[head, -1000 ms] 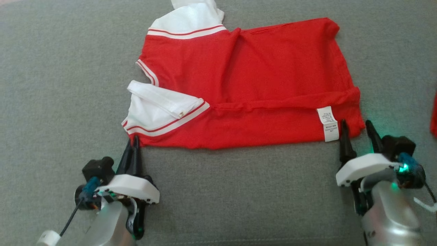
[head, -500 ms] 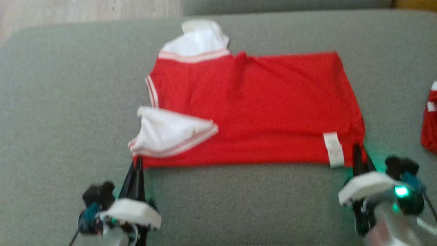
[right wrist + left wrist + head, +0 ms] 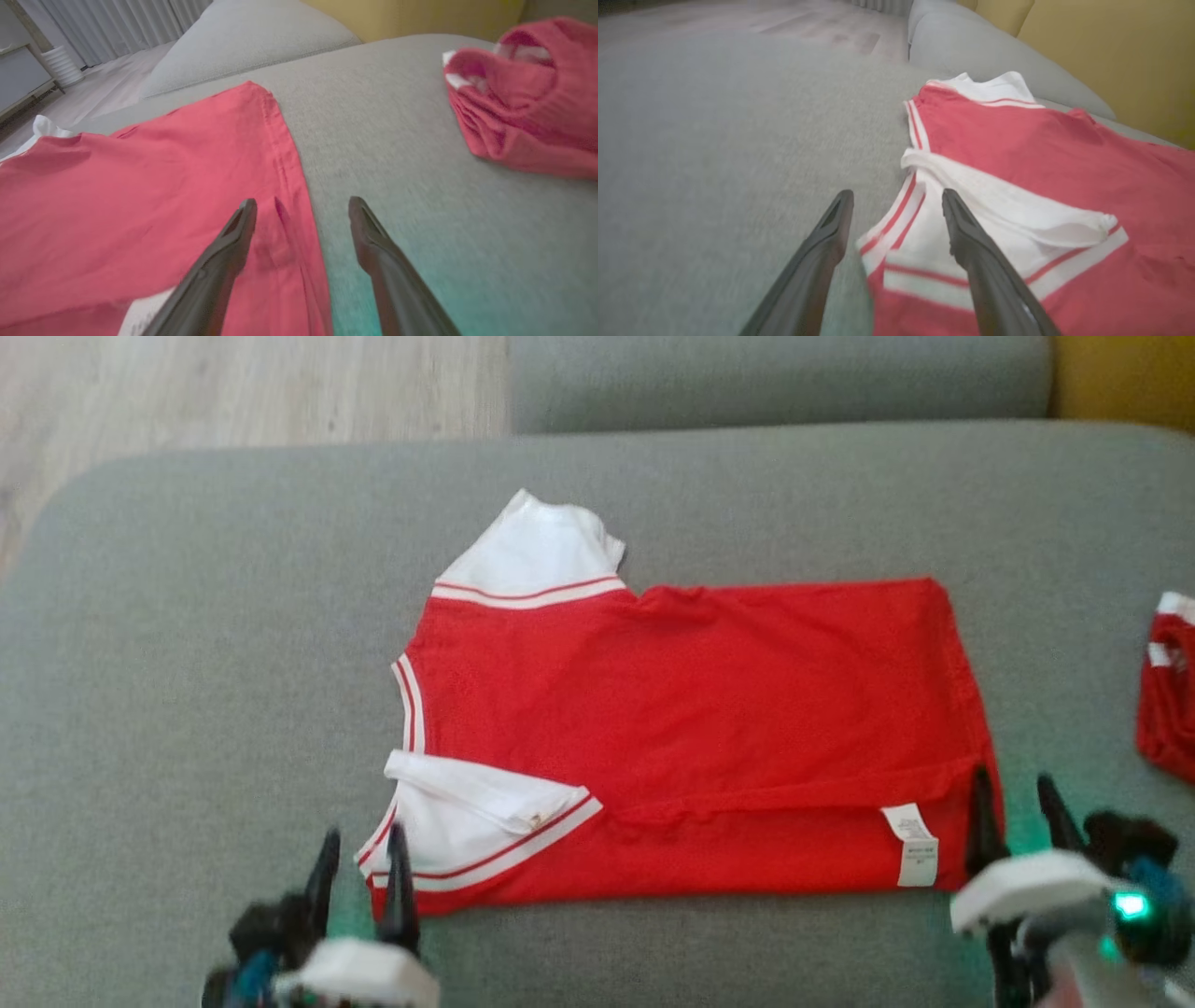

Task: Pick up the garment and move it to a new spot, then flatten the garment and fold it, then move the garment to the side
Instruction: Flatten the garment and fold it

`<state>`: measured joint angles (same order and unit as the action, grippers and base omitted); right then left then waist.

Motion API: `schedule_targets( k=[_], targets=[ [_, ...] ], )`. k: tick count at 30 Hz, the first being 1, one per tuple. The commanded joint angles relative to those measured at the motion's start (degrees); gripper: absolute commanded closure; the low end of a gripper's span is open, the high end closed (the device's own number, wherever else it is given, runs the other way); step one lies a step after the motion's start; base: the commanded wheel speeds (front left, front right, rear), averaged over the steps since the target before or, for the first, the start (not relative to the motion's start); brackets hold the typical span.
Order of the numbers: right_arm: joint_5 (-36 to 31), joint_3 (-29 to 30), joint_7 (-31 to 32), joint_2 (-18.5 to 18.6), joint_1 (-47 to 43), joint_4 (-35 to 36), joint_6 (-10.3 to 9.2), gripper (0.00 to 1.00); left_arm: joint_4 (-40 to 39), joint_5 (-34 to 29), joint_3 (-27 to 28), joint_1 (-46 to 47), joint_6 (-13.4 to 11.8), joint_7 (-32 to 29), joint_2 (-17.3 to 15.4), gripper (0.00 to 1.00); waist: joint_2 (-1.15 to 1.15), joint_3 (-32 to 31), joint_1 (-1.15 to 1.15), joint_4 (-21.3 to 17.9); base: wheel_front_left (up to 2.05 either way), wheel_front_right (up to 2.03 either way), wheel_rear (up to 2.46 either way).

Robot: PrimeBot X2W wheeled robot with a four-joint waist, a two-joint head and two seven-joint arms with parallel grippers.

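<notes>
Two grippers stand spread at the near corners of the red jersey (image 3: 691, 709), and neither pinches anything. We see the jersey lying flat on the grey sofa seat (image 3: 187, 663), roughly mid-seat, folded lengthwise with the collar end toward the seat's left edge and the hem toward its right edge. The far white sleeve (image 3: 537, 546) points to the seat's far edge; the near white sleeve (image 3: 457, 826) is turned in over the red body. Our left gripper (image 3: 362, 840) straddles the near shoulder corner: in the left wrist view one finger is over the striped white cloth, the other over bare seat. Our right gripper (image 3: 1011, 782) straddles the near hem corner, just beside the white care label (image 3: 910, 845). A second red garment (image 3: 1167, 700) lies bunched at the seat's right edge, well apart from the jersey.
</notes>
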<state>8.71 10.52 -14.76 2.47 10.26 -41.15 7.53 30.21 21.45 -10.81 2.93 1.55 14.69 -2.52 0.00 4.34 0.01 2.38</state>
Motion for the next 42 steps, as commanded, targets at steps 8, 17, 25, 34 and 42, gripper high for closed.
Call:
schedule_targets(
  k=[8, 17, 25, 34, 42],
  targets=[
    [-6.2, -2.3, 5.4, 3.8, 16.9, -0.5, -0.04, 0.00, 3.7, -7.0, 0.9, 20.9, 4.4, 0.3, -3.7, 0.00, 0.00, 7.3, -0.01, 0.6, 0.00, 0.00, 0.00],
    [-8.5, -2.7, 10.4, 6.4, 28.4, -8.3, -0.04, 0.00, 14.1, -6.0, -3.3, 37.5, 5.8, 0.3, -4.9, 0.00, 0.00, 13.2, -0.01, 1.3, 0.00, 0.00, 0.00],
    [-11.7, -3.4, 11.3, 7.8, 33.9, -14.1, -0.04, 0.00, 18.9, -0.3, -13.5, 45.6, 5.9, -0.4, -7.2, 0.00, 0.00, 16.9, -0.01, 1.9, 0.00, 0.00, 0.00],
    [-9.9, -7.1, 9.3, 6.9, 37.3, -17.4, -0.04, 1.00, 18.6, 10.0, -22.9, 51.7, 5.9, -4.2, -12.3, 0.00, 0.00, 19.2, -0.01, -0.2, 0.00, 0.00, 0.00],
    [-6.9, -11.0, 5.0, 4.7, 42.1, -17.8, -0.04, 1.00, 12.4, 22.2, -35.3, 59.5, 5.9, -14.3, -20.8, 0.00, 0.00, 22.6, -0.01, -5.1, 0.00, 0.00, 0.00]
  ],
)
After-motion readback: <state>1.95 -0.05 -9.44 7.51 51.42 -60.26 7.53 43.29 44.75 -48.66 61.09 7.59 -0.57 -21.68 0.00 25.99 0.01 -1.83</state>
